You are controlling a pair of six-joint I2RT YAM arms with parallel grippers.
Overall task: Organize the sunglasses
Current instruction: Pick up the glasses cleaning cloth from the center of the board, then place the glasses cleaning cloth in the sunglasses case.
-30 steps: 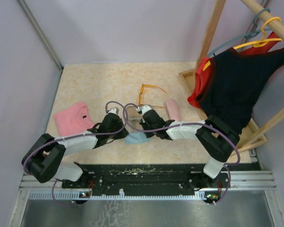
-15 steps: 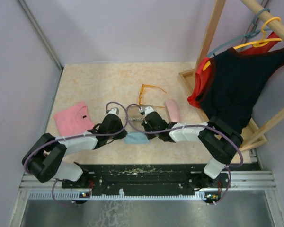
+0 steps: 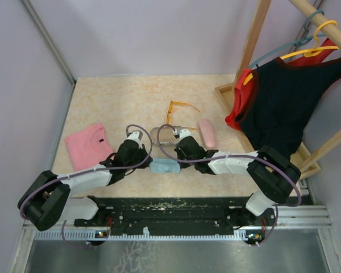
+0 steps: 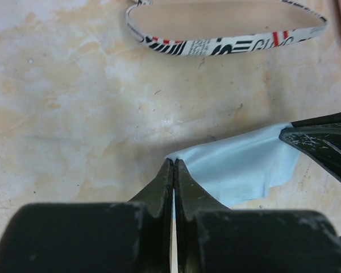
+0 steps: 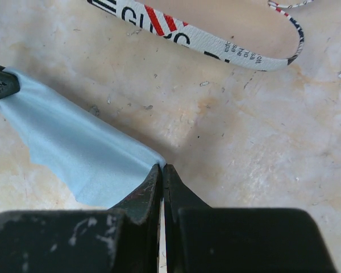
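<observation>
Though unclear overhead, left tool and right tool each pinch blue cloth.

The surface is mottled beige and cream. The cloth is plain pale blue. At its twelve o'clock, the printed case is white with black lettering and red stripes. The sunglasses have an orange translucent frame. At two o'clock is a pink case, and at nine o'clock a pink garment. The hanging top is black with red trim. The left pincer and right pincer are black.
</observation>
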